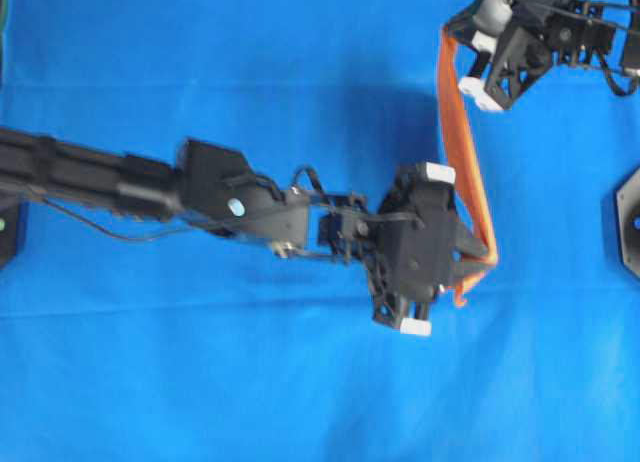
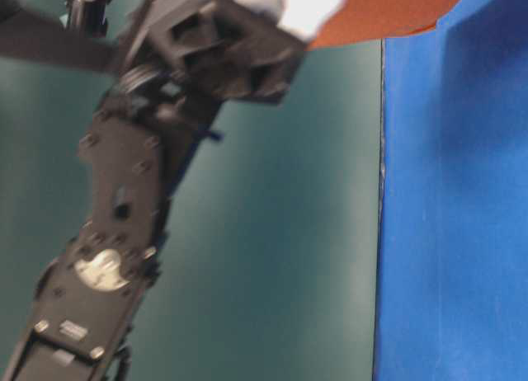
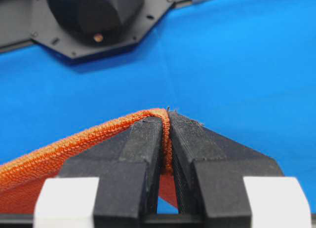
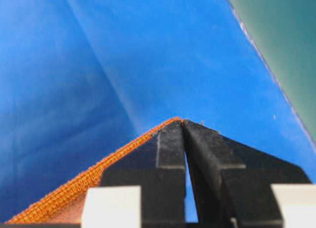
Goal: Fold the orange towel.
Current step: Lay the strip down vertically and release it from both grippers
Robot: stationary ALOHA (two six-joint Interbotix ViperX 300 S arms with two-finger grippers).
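I have the orange towel [image 1: 462,142] pinched by a corner in each hand, left hand [image 1: 470,257] and right hand [image 1: 470,54]; it hangs light and limp, so hemmed corners grip best.

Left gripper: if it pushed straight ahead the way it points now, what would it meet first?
Probably the blue cloth on the table. The left gripper, shut on the orange towel, points slightly down at it; the black base plate lies further off to the left. Depth is unclear.

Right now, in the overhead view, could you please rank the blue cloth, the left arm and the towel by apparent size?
1. blue cloth
2. left arm
3. towel, seen edge-on as a thin strip, so its true size is unsure.
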